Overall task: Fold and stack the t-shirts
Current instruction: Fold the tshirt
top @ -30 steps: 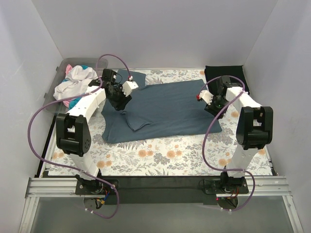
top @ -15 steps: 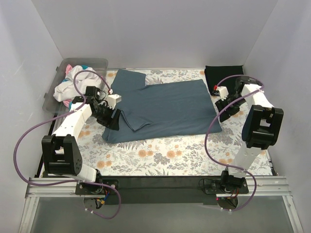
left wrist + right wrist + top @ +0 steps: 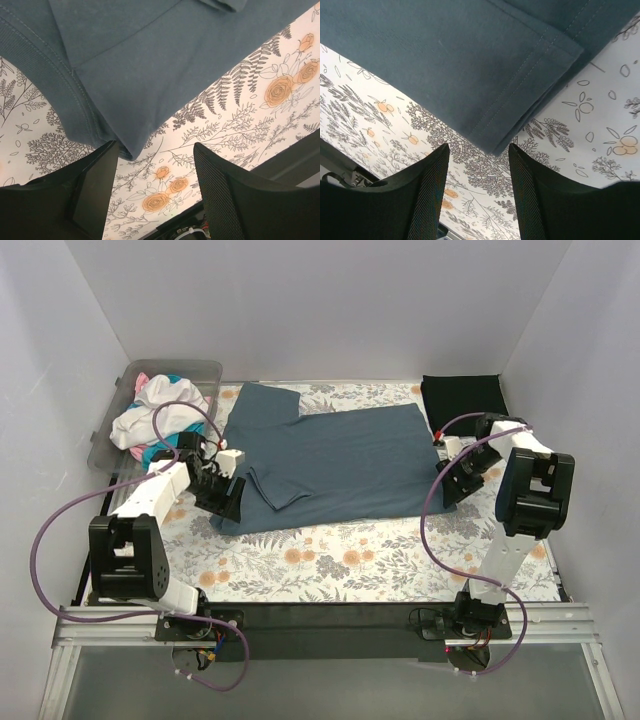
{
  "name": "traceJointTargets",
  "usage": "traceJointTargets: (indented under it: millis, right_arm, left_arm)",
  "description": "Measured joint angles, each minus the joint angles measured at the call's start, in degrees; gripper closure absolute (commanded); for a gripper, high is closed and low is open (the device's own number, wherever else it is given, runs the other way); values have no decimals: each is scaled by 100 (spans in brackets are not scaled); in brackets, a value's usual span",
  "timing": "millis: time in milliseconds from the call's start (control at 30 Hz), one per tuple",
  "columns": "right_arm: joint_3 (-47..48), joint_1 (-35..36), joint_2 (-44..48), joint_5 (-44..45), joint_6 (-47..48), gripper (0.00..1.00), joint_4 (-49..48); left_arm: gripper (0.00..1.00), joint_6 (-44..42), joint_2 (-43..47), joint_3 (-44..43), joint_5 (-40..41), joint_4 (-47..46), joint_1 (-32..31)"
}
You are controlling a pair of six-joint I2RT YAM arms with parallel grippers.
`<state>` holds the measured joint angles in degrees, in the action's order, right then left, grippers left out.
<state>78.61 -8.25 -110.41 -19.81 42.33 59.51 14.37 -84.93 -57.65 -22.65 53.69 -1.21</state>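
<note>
blue shirt [image 3: 340, 455] flat on bench [image 3: 330, 560], centre. L pincer [image 3: 155, 172] wide over its 8 o'clock corner, R pincer [image 3: 477, 167] wide over 4 o'clock corner; prob. both set to pinch near edge for fold.

The left pincer [image 3: 222, 498] now sits at the slate blue-grey t-shirt's [image 3: 340, 455] near-left corner, no longer by its far sleeve; the right pincer [image 3: 453, 483] now sits at the near-right corner.

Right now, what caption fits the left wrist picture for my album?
Left gripper, open, poised over a corner of the blue-grey t-shirt on the floral table cloth.
</note>
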Motion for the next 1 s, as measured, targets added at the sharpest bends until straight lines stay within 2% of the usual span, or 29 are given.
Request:
traceJointTargets:
  millis: [133,200,233,300,333,367,433,467,533,733,800,833,867,900,933,1000]
  right_arm:
    - [-127,0,-37,33,-31,43,-101]
    - [-164,0,-85,42,-37,49,-155]
    - [-173,0,-114,55,-39,53,-160]
    - [-219,0,-149,70,-33,67,-208]
    - [-247,0,-151,85,-31,72,-234]
    - [-267,0,-151,107,-20,86,-249]
    - [-313,0,-151,146,0,99,-284]
    - [-343,0,-151,151,-7,99,-284]
    - [-391,0,-131,162,-15,99,-282]
    - [-940,0,286,332,127,99,-321]
    - [-1154,0,452,411,188,80,-293]
    - [-1213,0,520,450,221,74,-236]
    - [-1228,0,566,498,264,66,-179]
    - [-1228,0,599,533,291,58,-175]
    - [-1222,0,640,564,310,54,-175]
    - [-1047,0,658,612,372,53,-74]
  left_arm:
    - [43,4,-111,105,48,-129,0]
    - [46,9,-208,186,87,-192,0]
    - [51,15,-267,238,111,-210,0]
    - [60,37,-352,361,190,-269,0]
    - [69,48,-382,407,245,-278,0]
    - [74,76,-393,444,291,-295,0]
    - [82,72,-393,498,409,-293,4]
    - [92,63,-393,511,442,-302,7]
    - [100,52,-393,544,540,-297,26]
    - [100,-94,-219,645,686,-129,254]
    - [100,-153,-92,662,702,11,334]
    - [100,-177,-39,658,699,76,350]
    - [93,-197,-11,647,688,138,352]
    - [82,-219,-2,616,671,214,352]
    - [67,-254,-7,560,656,286,352]
    - [57,-267,-61,282,581,520,348]
